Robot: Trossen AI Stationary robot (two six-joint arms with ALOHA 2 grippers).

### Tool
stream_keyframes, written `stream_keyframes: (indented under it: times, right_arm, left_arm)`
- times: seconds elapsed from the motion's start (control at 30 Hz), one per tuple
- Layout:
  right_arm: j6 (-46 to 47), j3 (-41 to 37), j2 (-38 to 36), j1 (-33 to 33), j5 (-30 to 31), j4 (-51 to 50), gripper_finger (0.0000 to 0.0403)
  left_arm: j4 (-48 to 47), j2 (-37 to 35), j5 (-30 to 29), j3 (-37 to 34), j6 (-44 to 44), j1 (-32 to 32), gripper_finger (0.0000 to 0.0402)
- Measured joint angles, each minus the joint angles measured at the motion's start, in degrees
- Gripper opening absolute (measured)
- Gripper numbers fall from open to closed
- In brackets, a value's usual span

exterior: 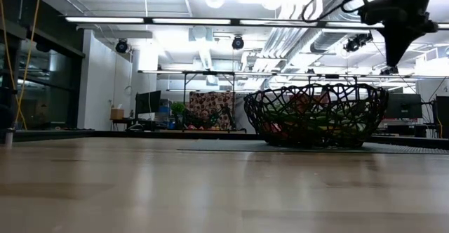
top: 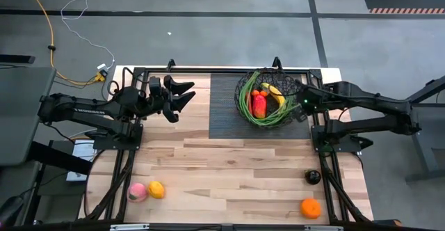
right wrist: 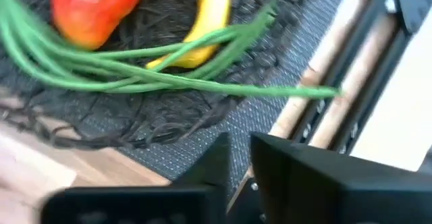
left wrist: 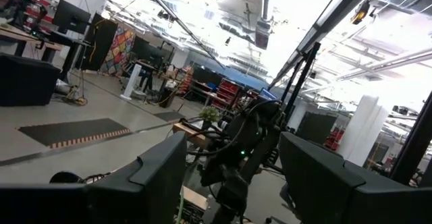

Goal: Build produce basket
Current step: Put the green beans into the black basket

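We log the basket (top: 270,97) at the bench's one o'clock already holding banana, mango and green stalks, right claw (top: 300,103) clenched empty over its rim, left claw (top: 182,95) released at ten, leaving peach, yellow fruit, orange and plum along six

The right end effector (top: 300,99) hovers over the basket (top: 245,86) holding produce (top: 260,104).

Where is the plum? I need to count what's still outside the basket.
In the high view the plum lies on the table's right side, near the front edge, just behind the orange and well clear of the basket.
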Motion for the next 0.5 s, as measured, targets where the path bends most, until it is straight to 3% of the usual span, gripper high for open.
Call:
stream_keyframes:
  times: [0.2,0.5]
  right_arm:
    - [10.57,0.00,-0.10,0.12,1.17,-3.57,0.0013]
    - [17.18,-3.19,-0.91,0.60,3.33,-5.08,0.0001]
  left_arm:
    - [0.00,0.00,0.02,0.00,0.00,0.54,0.0225]
    - [0.33,0.00,0.17,0.00,-1.66,2.03,0.0225]
